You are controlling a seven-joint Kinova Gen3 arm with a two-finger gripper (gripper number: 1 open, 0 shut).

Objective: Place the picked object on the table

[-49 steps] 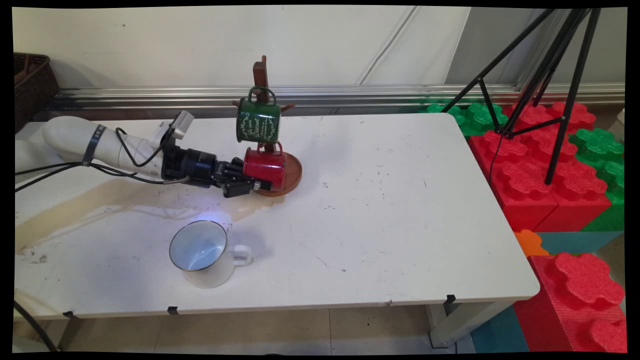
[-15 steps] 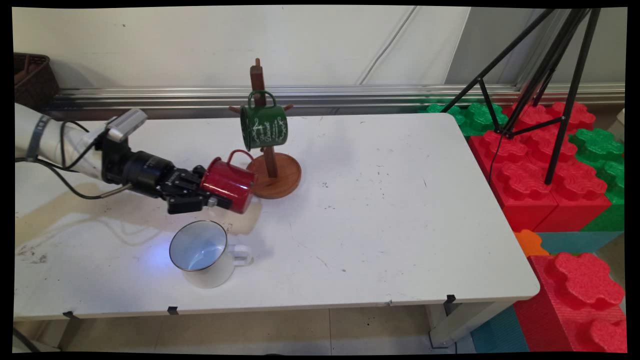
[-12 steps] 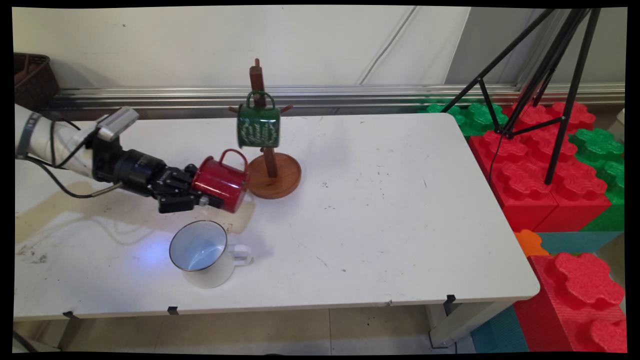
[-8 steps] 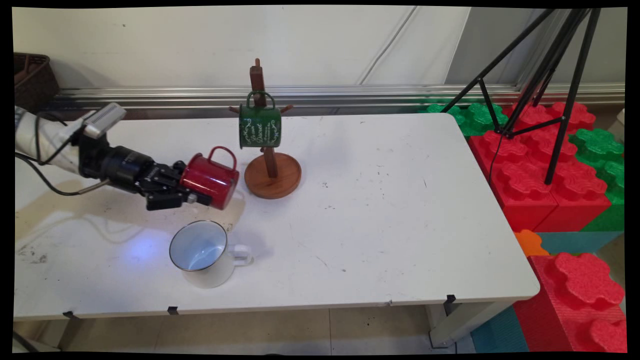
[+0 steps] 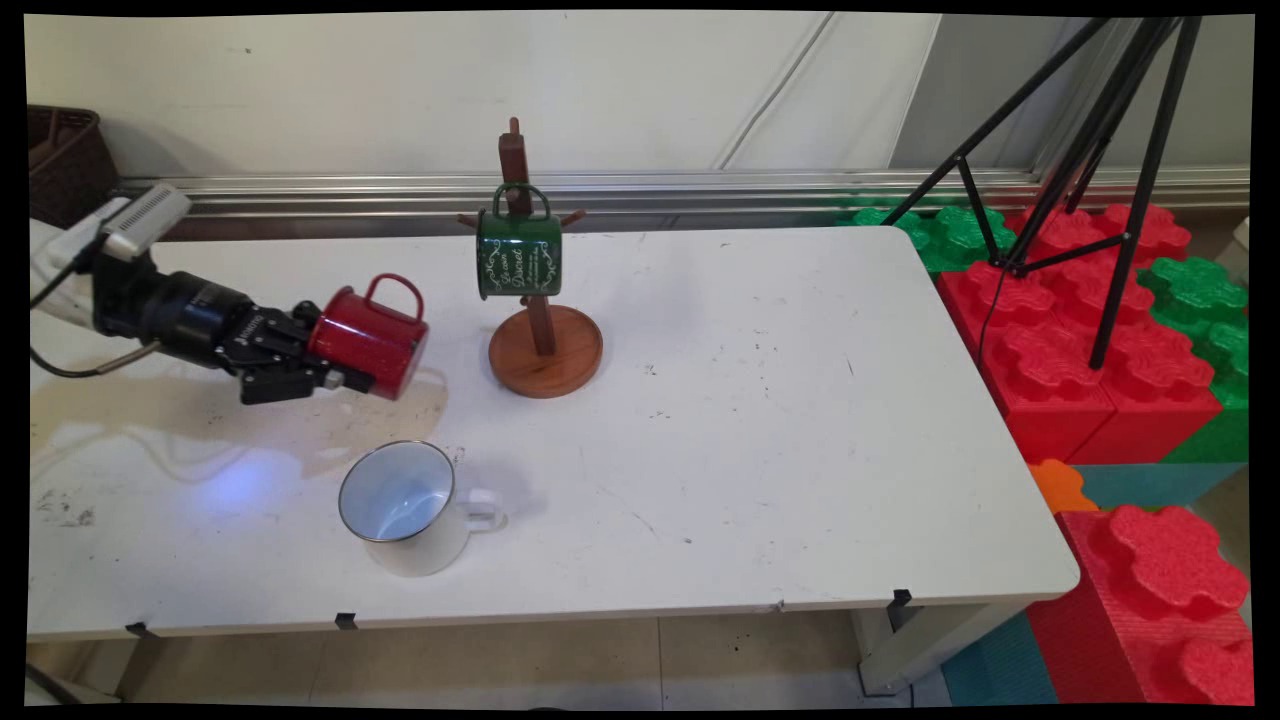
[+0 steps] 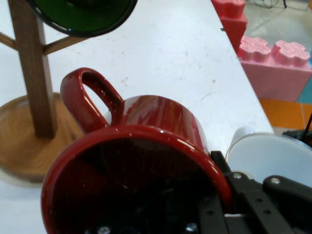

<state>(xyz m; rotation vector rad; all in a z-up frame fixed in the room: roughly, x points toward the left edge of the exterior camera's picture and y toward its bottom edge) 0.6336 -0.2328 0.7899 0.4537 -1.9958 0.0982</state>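
White table (image 5: 760,420) against a pale wall, red and green foam blocks (image 5: 1090,330) and a black tripod (image 5: 1100,150) off its right end. Brownish shadow (image 5: 150,410) across the left side.

Claw (image 5: 335,372) is clamped on the rim of the red mug (image 5: 372,335), held on its side above the table, left of the wooden mug stand (image 5: 545,350), handle up. Green mug (image 5: 519,255) hangs on the stand. White mug (image 5: 405,500) sits just near of the held one.

My read on handling: a rim pinch is a thin grip, so keep it tight, move slowly, avoid rolling the wrist, and keep clear of the white mug's rim.

Hard to see: the inner finger is lost in the dark mug interior in the hand view. The arm is cut off at the left edge. The lettering on the green mug is unreadable.
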